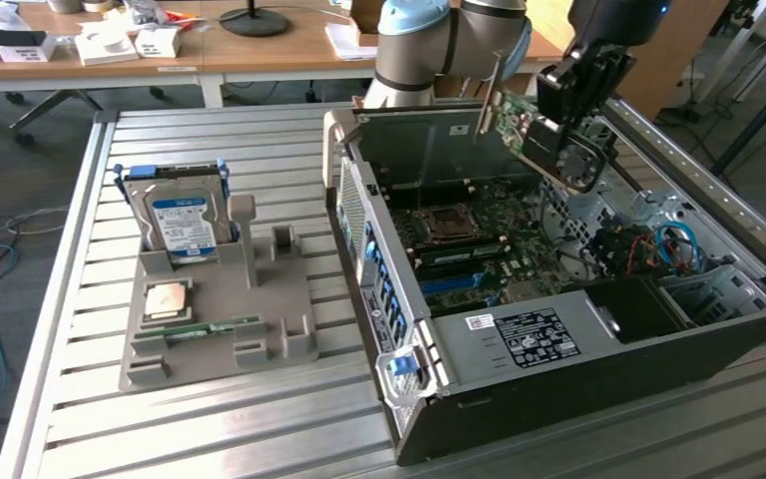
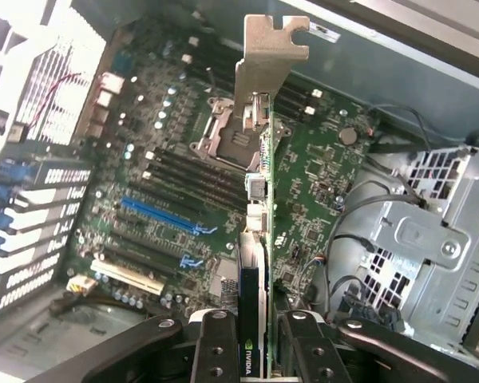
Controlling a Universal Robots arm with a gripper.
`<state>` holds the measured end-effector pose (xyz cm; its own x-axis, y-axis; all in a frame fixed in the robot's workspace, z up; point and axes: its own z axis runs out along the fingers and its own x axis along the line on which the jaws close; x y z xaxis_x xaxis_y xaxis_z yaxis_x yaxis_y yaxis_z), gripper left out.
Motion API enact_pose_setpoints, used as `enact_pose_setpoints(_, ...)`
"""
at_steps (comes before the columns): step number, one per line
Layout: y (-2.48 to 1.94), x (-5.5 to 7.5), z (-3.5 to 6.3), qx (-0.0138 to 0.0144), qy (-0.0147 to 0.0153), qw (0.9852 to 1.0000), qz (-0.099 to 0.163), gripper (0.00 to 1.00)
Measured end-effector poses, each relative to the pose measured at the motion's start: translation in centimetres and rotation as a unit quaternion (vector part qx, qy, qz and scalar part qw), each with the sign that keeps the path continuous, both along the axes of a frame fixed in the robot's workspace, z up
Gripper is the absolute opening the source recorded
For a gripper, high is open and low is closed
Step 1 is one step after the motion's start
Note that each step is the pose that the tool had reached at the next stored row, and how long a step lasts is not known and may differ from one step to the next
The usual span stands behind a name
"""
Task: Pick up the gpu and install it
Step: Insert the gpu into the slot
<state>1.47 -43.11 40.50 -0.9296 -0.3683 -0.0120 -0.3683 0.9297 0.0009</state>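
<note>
While the pincer (image 2: 254,343) clamps the gpu (image 2: 257,239) between its jaws, the card hangs edge-on over the open computer case (image 1: 517,339). I'd say it's held that way so its lower edge can meet a slot. Further out, its silver bracket (image 2: 268,64) leads. Beyond that lies the motherboard (image 2: 168,167), blue slot (image 2: 161,215) bare, and the card is clear of it, not seated. Farther off on the counter (image 1: 223,439), the hard drive (image 1: 184,222) stands in its grey holder (image 1: 243,329).
</note>
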Motion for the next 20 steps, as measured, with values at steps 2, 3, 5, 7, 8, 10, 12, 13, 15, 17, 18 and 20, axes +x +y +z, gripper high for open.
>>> enact_pose_setpoints(2, 0.00, -0.01, 0.00, -0.0021, 0.0000, 0.9999, 0.013, 0.27)
enact_pose_setpoints(3, 0.00, -0.02, 0.00, -0.0031, 0.0000, 0.9998, 0.020, 0.27)
enact_pose_setpoints(5, 0.00, -0.02, 0.00, -0.0051, 0.0000, 0.9994, 0.033, 0.27)
enact_pose_setpoints(7, 0.00, -0.03, 0.00, -0.0072, 0.0000, 0.9989, 0.047, 0.27)
enact_pose_setpoints(8, 0.00, -0.03, 0.00, -0.0082, 0.0000, 0.9985, 0.054, 0.27)
enact_pose_setpoints(10, 0.00, -0.04, 0.00, -0.0102, 0.0000, 0.9977, 0.067, 0.27)
enact_pose_setpoints(12, 0.00, -0.05, 0.00, -0.0123, 0.0000, 0.9967, 0.080, 0.27)
enact_pose_setpoints(13, 0.00, -0.06, 0.00, -0.0134, 0.0000, 0.9961, 0.087, 0.27)
enact_pose_setpoints(15, 0.00, -0.07, 0.00, -0.0155, 0.0000, 0.9949, 0.100, 0.27)
enact_pose_setpoints(17, 0.00, -0.08, 0.00, -0.0176, 0.0000, 0.9935, 0.113, 0.27)
enact_pose_setpoints(18, 0.00, -0.08, 0.00, -0.0187, 0.0000, 0.9927, 0.119, 0.27)
enact_pose_setpoints(20, 0.00, -0.09, 0.00, -0.0209, 0.0001, 0.9910, 0.132, 0.27)
